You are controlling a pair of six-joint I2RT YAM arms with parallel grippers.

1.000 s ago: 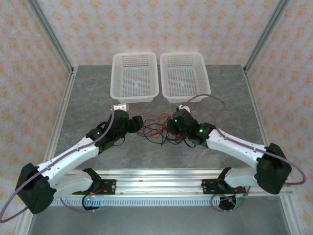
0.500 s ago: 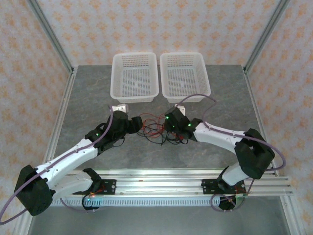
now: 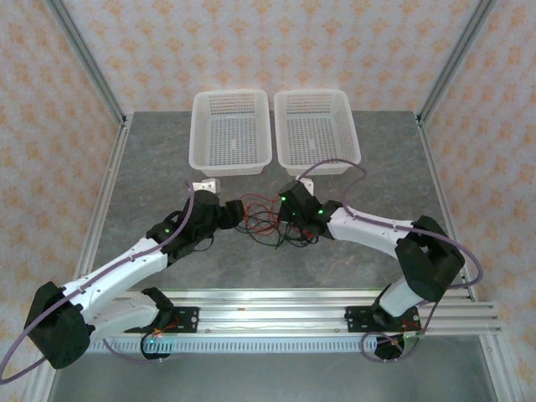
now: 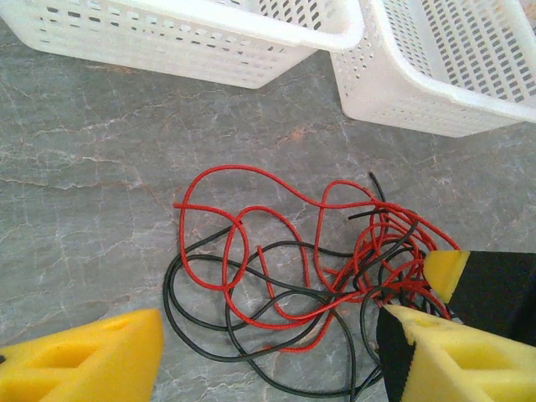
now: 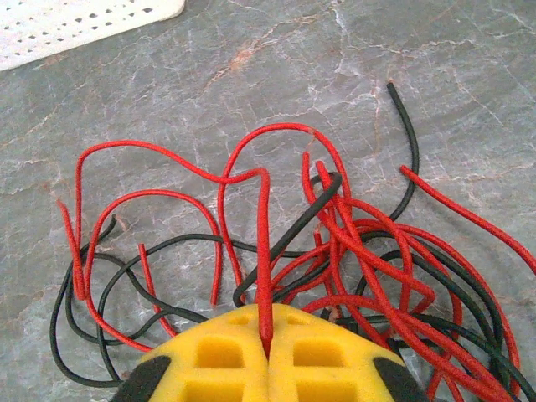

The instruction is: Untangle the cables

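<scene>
The cables (image 3: 261, 219) are a loose tangle of thin red and black wires on the grey table, between my two grippers. In the left wrist view the cables (image 4: 285, 268) lie between the yellow fingers of my left gripper (image 4: 268, 360), which is open and well above the pile's left part. My right gripper (image 3: 286, 214) is at the tangle's right side. In the right wrist view my right gripper (image 5: 268, 339) is shut on a red cable (image 5: 265, 243) that rises straight out from between its pads. Other red and black loops spread around it.
Two white perforated baskets (image 3: 230, 167) (image 3: 322, 167) stand side by side behind the tangle, close to it; their walls (image 4: 209, 33) (image 4: 435, 100) cross the top of the left wrist view. An aluminium rail (image 3: 276, 301) runs along the near edge.
My right arm has folded in and shifted left toward the tangle, and its gripper has closed on a red cable. The left arm and gripper have stayed put.
</scene>
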